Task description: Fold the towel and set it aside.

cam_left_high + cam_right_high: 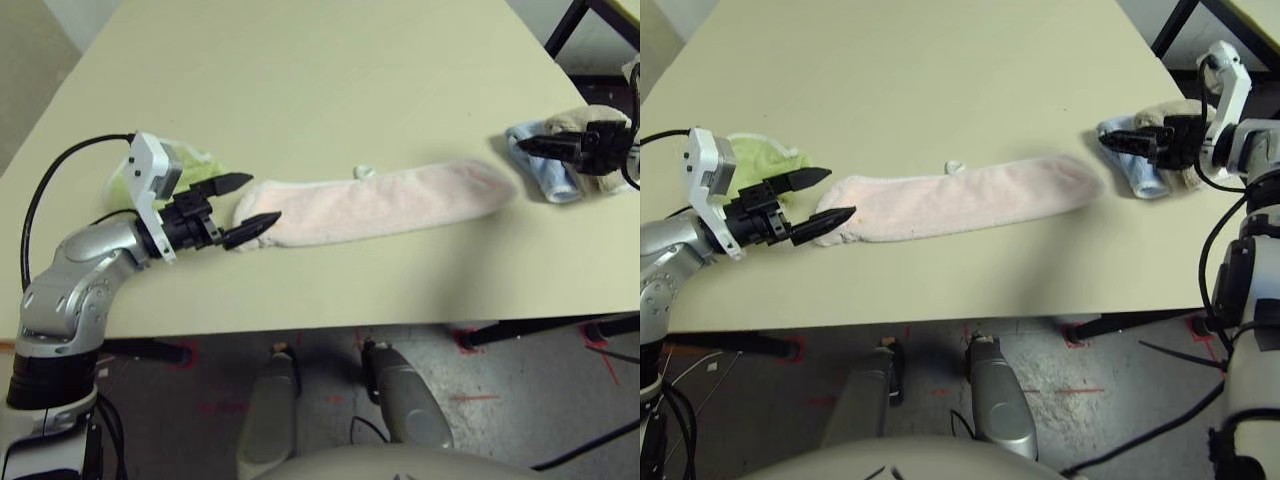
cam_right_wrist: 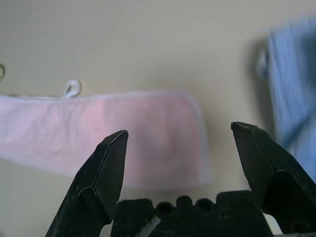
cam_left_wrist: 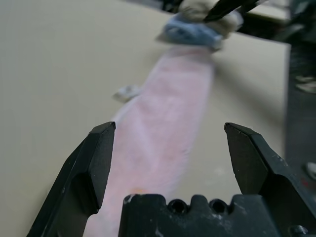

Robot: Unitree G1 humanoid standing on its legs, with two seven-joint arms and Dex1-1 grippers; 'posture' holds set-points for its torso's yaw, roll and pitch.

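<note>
Lying as a long, narrow strip, the pale pink towel (image 1: pixel 370 208) stretches sideways across the tabletop (image 1: pixel 320 100), between the two end effectors, with a paler edging along its border and a small white loop (image 1: pixel 363 172) sticking out from its far edge. At the towel's left end, the left end effector (image 1: pixel 264 197) has its two fingers spread well apart, with nothing pinched between them. Near the other end, the right end effector (image 2: pixel 179 128) is also spread wide and grips nothing; the end of the towel and the blue cloth (image 1: pixel 555 178) lie toward opposite sides of its fingers. That blue cloth is bunched just beyond the towel's right end, against a beige cloth (image 1: pixel 1170 108) farther to the right. Over on the left, a lime-green cloth (image 1: pixel 760 160) lies near the towel, partly hidden behind the left end effector
</note>
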